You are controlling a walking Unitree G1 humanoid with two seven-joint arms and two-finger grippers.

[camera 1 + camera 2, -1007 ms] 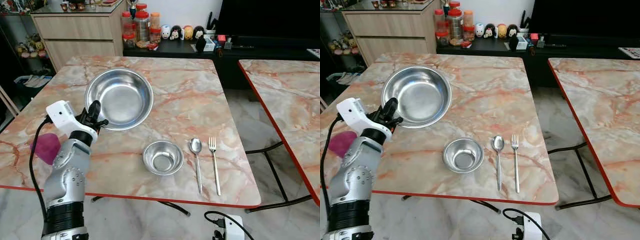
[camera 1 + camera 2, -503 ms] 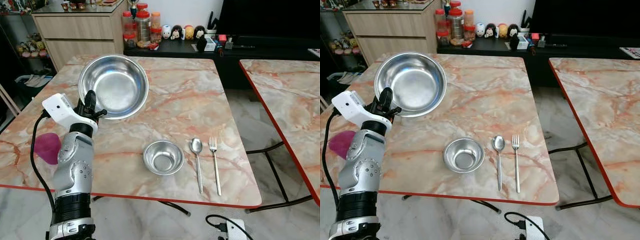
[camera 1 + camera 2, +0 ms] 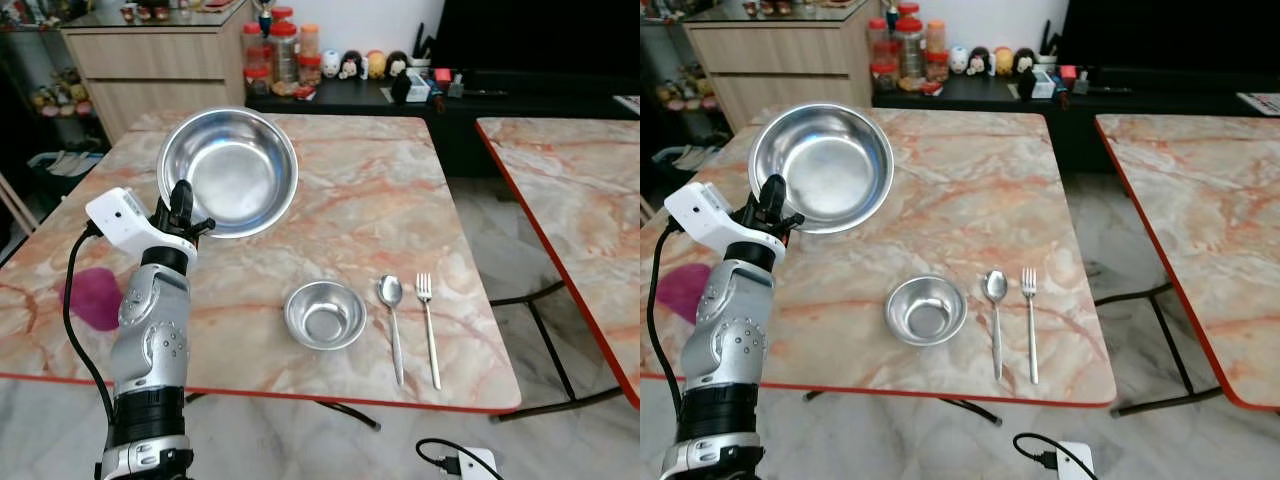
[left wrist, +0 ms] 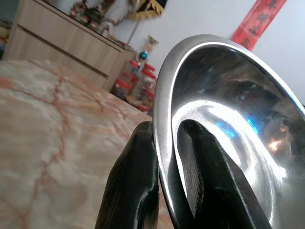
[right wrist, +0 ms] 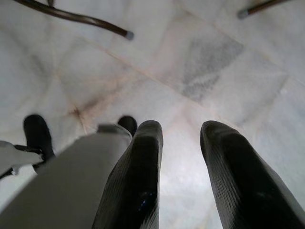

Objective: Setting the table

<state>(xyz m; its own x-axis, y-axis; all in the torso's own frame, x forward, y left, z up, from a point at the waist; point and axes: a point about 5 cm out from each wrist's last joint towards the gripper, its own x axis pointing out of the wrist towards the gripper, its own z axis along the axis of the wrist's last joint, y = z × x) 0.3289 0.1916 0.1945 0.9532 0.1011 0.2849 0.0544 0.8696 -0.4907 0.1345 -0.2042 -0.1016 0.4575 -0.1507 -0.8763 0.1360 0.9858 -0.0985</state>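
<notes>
Steel big bowl (image 3: pixel 228 170) is lifted off the marble table (image 3: pixel 340 215), tilted so its inside faces near and right, over the far-left part of the tabletop. My left gripper (image 3: pixel 180 206) pinches the bowl's near-left rim. In the left wrist view one finger (image 4: pixel 131 191) sits on the outside of the rim and the other on the inside, with the rim clamped between them. Left arm is raised from the near-left edge of the table, with its white wrist camera box (image 3: pixel 120 219) just left of the gripper.

Small steel bowl (image 3: pixel 325 315) sits upright on the table, near the near edge, about centre. Spoon (image 3: pixel 392 318) lies just right of it, bowl end pointing far. Fork (image 3: pixel 428 325) lies just right of the spoon, parallel to it, tines pointing far; the two are close but not touching. Pink patch (image 3: pixel 92 297) is on the table at the left, partly behind my arm; can't tell what it is.

My right gripper (image 5: pixel 178 162) hangs idle, pointing at the pale tiled floor (image 5: pixel 200 67), fingers spread with a clear gap and nothing between them.

Second marble table (image 3: pixel 580 210) is at the right, apart from the first. Wooden cabinet (image 3: pixel 155 65) and red-lidded jars (image 3: pixel 285 50) stand far behind.
</notes>
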